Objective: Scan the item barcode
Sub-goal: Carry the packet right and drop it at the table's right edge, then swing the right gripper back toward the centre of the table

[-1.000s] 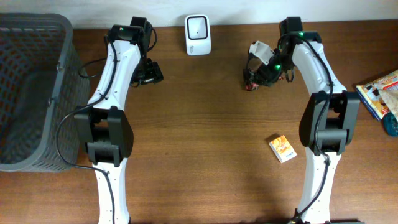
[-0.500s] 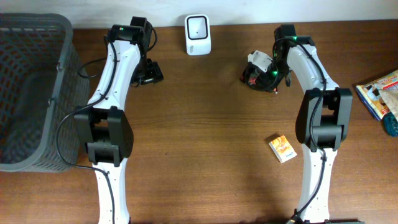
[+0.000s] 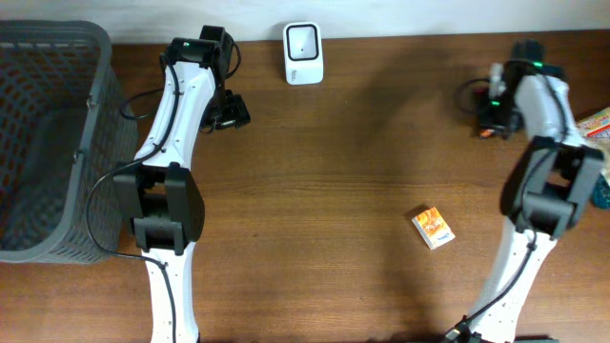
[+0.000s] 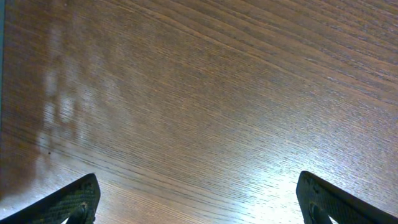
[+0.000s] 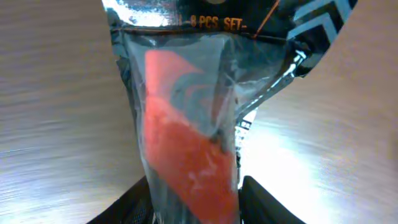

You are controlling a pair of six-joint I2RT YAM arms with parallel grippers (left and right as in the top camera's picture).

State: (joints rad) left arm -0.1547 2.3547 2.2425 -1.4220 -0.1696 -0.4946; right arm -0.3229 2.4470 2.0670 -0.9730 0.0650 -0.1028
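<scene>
Only at right wrist: red-filled packet [image 5: 186, 155]

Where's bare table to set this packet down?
Free: the wide middle of the table between scanner and box, and the front strip left of the box. Crowded: the right edge by the magazines, and the left side by the basket.

Overhead evenly lit, sharp except the motion-blurred right arm, soft shadows on worktop [image 3: 334, 191]. Left wrist: white glare patch lower right. Right wrist: packet [image 5: 186, 124] blurry, film glare, background washed out.
</scene>
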